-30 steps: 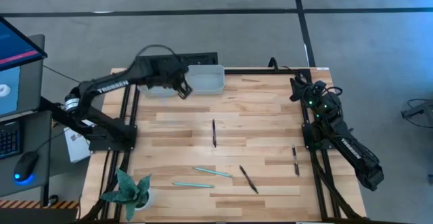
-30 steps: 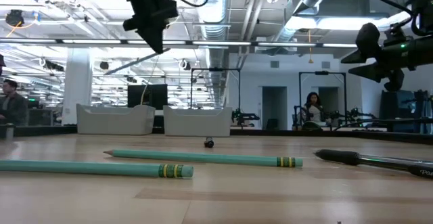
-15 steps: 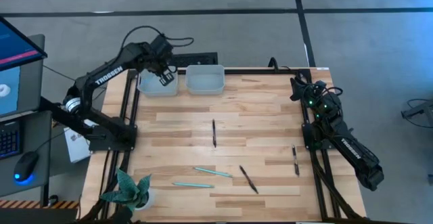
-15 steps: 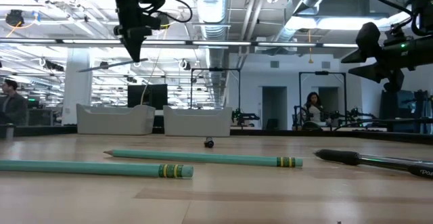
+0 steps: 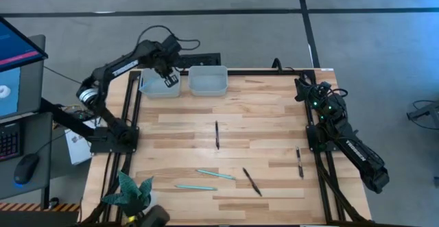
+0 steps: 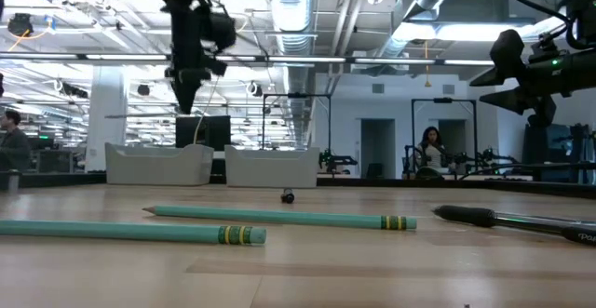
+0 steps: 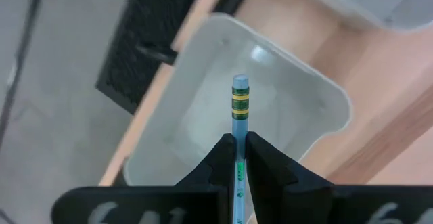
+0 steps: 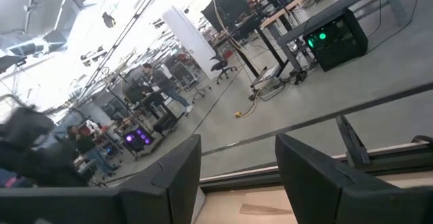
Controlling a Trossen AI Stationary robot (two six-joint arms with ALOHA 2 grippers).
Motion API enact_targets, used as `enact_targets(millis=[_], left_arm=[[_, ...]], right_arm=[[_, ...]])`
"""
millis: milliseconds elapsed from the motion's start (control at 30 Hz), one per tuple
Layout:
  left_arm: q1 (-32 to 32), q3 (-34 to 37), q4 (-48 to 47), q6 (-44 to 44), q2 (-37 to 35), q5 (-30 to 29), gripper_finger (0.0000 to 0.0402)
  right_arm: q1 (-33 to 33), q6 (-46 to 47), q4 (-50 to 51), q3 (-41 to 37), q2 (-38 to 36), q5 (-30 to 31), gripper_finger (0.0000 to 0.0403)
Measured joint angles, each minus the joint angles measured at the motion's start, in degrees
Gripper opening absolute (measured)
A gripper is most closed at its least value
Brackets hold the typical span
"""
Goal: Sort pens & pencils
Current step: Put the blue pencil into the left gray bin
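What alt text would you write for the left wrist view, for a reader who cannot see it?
The left gripper is shut on a teal pencil, its banded end poised above an empty pale bin at the wooden table's edge. A second bin's corner shows beyond.

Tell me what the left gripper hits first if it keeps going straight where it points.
Probably the floor of the left bin: the left gripper, shut on a teal pencil, points down into it.

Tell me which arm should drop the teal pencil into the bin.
Left. The left tool is shut on the teal pencil directly above the left bin. The right tool is open and empty at the table's far right edge.
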State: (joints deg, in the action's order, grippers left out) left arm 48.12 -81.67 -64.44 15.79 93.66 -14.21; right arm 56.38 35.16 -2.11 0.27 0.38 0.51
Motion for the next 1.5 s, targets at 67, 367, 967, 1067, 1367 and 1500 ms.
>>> enact_targets(millis=[67,367,967,1067,1367,1500], left_arm=[[0.0,0.0,-0.2,0.0,2.3,-0.5,0.0014],[-0.6,0.0,0.3,4.5,7.7,-4.6,0.0014],[0.3,0.1,9.0,5.1,7.7,1.1,0.0014],[0.4,0.1,8.1,5.0,7.7,1.1,0.0014],[0.8,0.2,8.0,4.6,7.7,3.3,0.0011],[0.9,0.2,7.8,4.6,7.7,3.1,0.0011]], right_arm=[[0.0,0.0,0.0,0.0,0.0,0.0,0.0212],[0.0,0.0,0.0,0.0,0.0,0.0,0.0212],[0.0,-0.1,0.2,0.0,0.0,0.0,0.0212],[0.0,-0.1,0.3,0.0,0.0,0.0,0.0212],[0.0,-0.1,0.4,0.0,0.0,0.0,0.0212],[0.0,-0.1,0.4,0.0,0.0,0.0,0.0212]])
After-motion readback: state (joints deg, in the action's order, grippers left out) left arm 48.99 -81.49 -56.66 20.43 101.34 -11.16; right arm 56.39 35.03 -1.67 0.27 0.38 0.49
